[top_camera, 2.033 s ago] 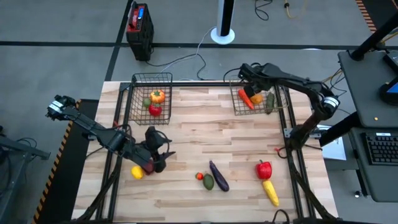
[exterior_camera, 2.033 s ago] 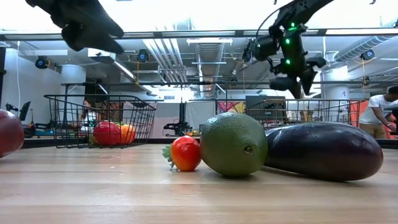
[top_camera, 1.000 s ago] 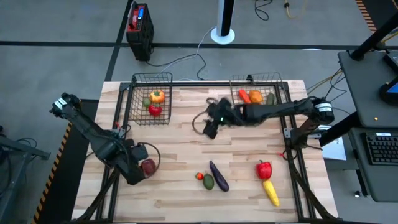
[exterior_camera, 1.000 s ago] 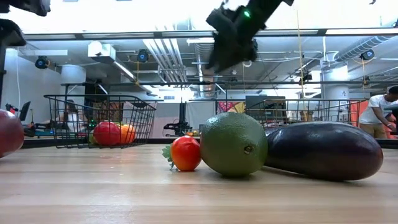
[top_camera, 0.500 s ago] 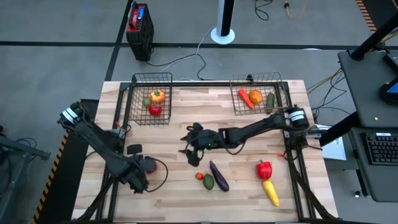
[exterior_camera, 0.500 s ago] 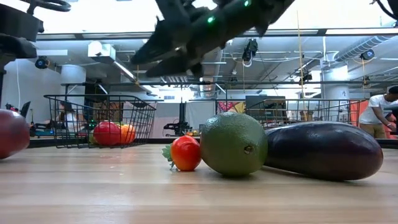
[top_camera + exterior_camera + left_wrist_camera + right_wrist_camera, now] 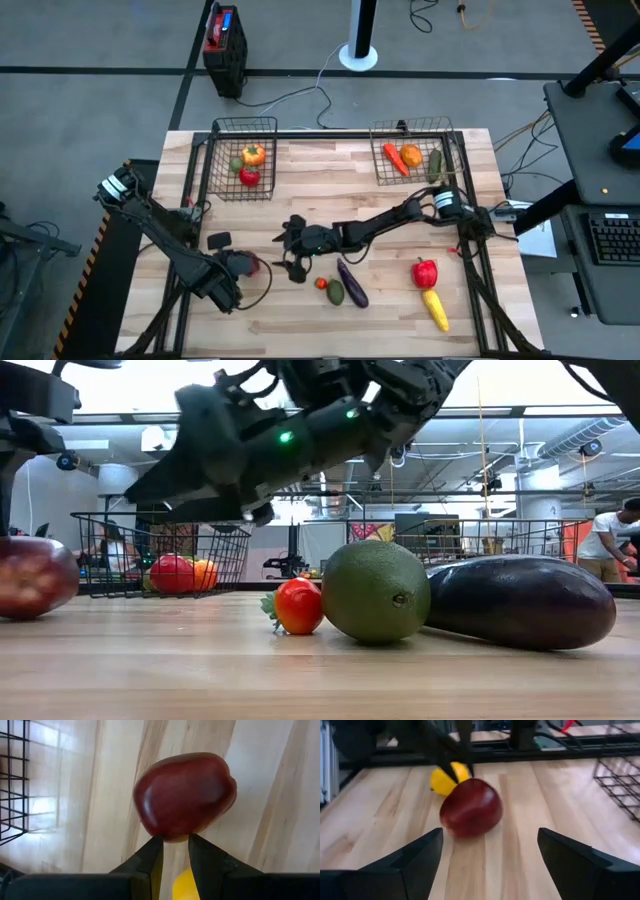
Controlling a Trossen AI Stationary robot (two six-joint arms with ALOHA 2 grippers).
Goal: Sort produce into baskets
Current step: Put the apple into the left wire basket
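Observation:
A dark red apple [image 7: 248, 263] rests on its underside on the table at the near left. It also shows in the low view [image 7: 35, 576]. My left gripper [image 7: 175, 851] is almost shut, its tips at the apple's edge. A yellow lemon [image 7: 446, 778] lies just left of the apple, under my left arm. My right gripper [image 7: 293, 250] is open and empty. It hovers low, a short way to the apple's right, and points at it [image 7: 470, 807]. The two wire baskets [image 7: 243, 158] [image 7: 412, 152] stand at the far edge with produce in them. My left gripper touches the apple's edge [image 7: 172, 838] with the tips of its nearly shut fingers [image 7: 152, 851]. The fingers slant down at the apple from the table's left. The apple sits on the table and does not reach back between the fingers.
Right of the apple lie a small red fruit [image 7: 321, 283], a green fruit [image 7: 335, 292] and a purple eggplant [image 7: 353, 283]. A red pepper [image 7: 425, 271] and a yellow vegetable [image 7: 435, 309] lie near right. A black-and-red box [image 7: 223, 45] stands on the floor.
My right gripper has swung from the right-hand basket toward the near left and down, ending low beside the apple, still open. My left arm has shifted a little toward the near edge. The apple has moved slightly toward the table's right, staying on the wood.

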